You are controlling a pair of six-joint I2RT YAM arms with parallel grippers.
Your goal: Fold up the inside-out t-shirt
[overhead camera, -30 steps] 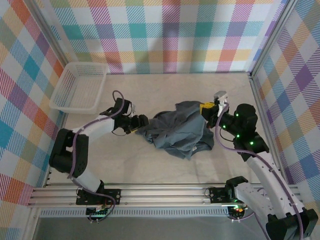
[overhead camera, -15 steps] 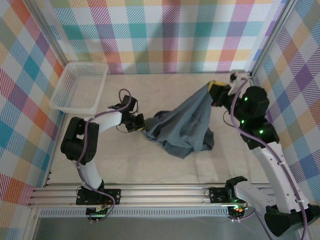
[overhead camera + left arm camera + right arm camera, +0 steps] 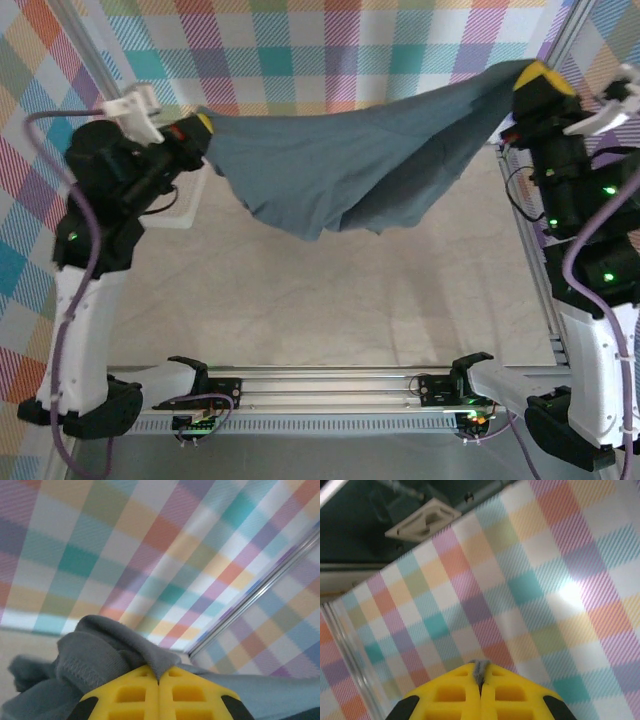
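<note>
Slate blue-grey t-shirt [image 3: 340, 175] hangs stretched in the air between both arms, well above the table [image 3: 330, 310], sagging and mostly smooth in the middle. The left gripper [image 3: 200, 128] is pinched tight on a thin bit of its left edge, and the right gripper [image 3: 535, 78] is pinched tight on the right edge, with just a thin sliver of cloth showing between its closed jaws in the right wrist view. Likely risks: that shallow right-side bite could slip if the arms pull further apart, dropping the shirt in a heap, and the loosely folded middle may land creased instead of flat.
</note>
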